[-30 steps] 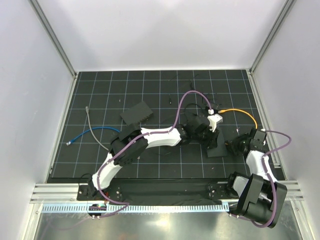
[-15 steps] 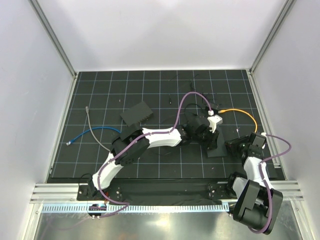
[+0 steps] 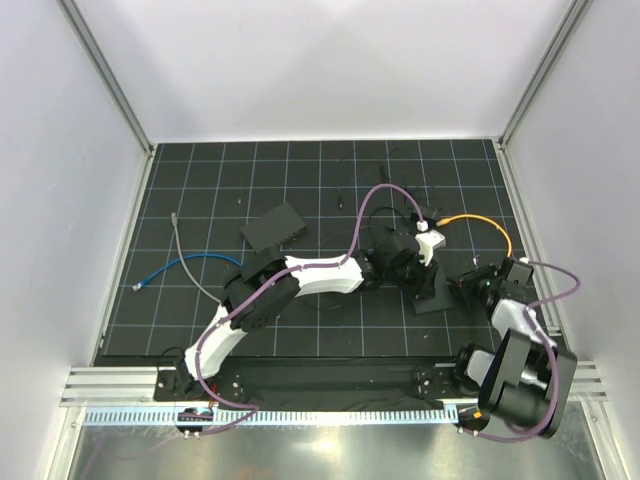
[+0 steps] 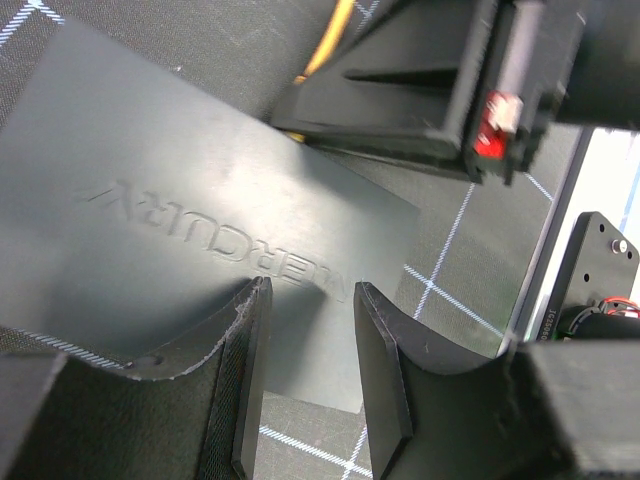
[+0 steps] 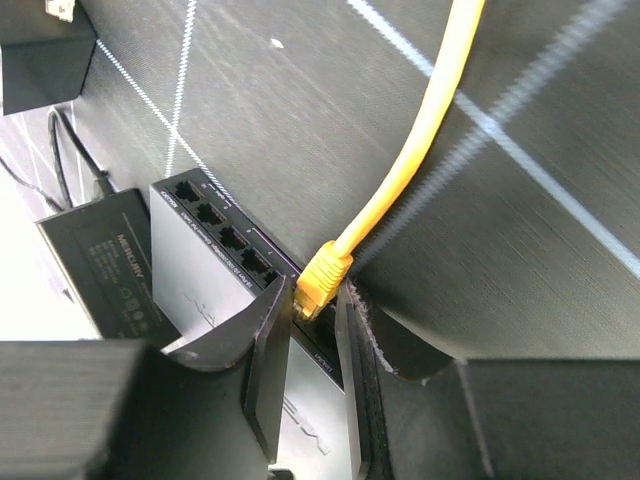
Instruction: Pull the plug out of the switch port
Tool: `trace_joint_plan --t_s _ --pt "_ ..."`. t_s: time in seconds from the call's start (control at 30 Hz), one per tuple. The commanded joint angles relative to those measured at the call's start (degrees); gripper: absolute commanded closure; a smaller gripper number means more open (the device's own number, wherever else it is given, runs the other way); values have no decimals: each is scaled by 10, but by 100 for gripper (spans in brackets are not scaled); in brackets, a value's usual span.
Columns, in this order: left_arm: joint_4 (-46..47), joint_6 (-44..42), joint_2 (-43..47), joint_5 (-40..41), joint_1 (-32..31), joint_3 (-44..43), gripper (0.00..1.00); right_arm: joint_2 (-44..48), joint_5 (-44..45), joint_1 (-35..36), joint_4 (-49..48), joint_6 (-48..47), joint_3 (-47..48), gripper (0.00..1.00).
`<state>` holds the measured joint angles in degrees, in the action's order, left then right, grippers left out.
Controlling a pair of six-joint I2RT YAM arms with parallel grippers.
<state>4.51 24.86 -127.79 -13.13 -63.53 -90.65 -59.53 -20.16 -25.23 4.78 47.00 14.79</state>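
The black switch [image 3: 432, 292] lies right of centre on the mat, its row of ports [image 5: 215, 225] facing the right arm. A yellow plug [image 5: 323, 281] on an orange cable [image 5: 420, 130] sits at the end port. My right gripper [image 5: 312, 300] is shut on the plug, one finger on each side of it. In the top view the right gripper [image 3: 463, 290] is at the switch's right edge and the cable [image 3: 482, 222] arcs behind it. My left gripper [image 4: 306, 300] stands open on the switch's lettered top [image 4: 200, 200], with nothing between its fingers.
A black power adapter [image 5: 95, 260] with thin black leads lies beyond the switch. A black box [image 3: 272, 225] sits left of centre, and a blue cable [image 3: 190, 262] and a grey cable [image 3: 186, 252] lie at the far left. Frame posts and white walls ring the mat.
The right gripper's jaws have narrowed onto the plug and the right arm's elbow has shifted a little. The left arm has stayed on the switch.
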Motion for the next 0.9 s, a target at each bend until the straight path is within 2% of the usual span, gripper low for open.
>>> trace_joint_plan --t_s 0.0,0.17,0.3,0.47,0.6,0.87 --pt "13 -2 -10 -8 -4 -16 58 -67 -31 0 -29 -34 40 67" --pt "10 2 -17 -6 -3 -27 58 -124 -43 0 -21 -72 86 66" --pt "8 5 -25 -7 -3 -38 58 -139 -22 -3 20 -102 119 57" --pt "8 8 -28 -7 -3 -43 58 -129 -58 -43 20 -113 91 52" --pt "8 8 -31 -8 -3 -45 58 -132 -102 -54 -14 -86 61 53" --pt "7 7 -31 -14 -3 -45 58 -147 -175 -82 -147 -29 -6 53"
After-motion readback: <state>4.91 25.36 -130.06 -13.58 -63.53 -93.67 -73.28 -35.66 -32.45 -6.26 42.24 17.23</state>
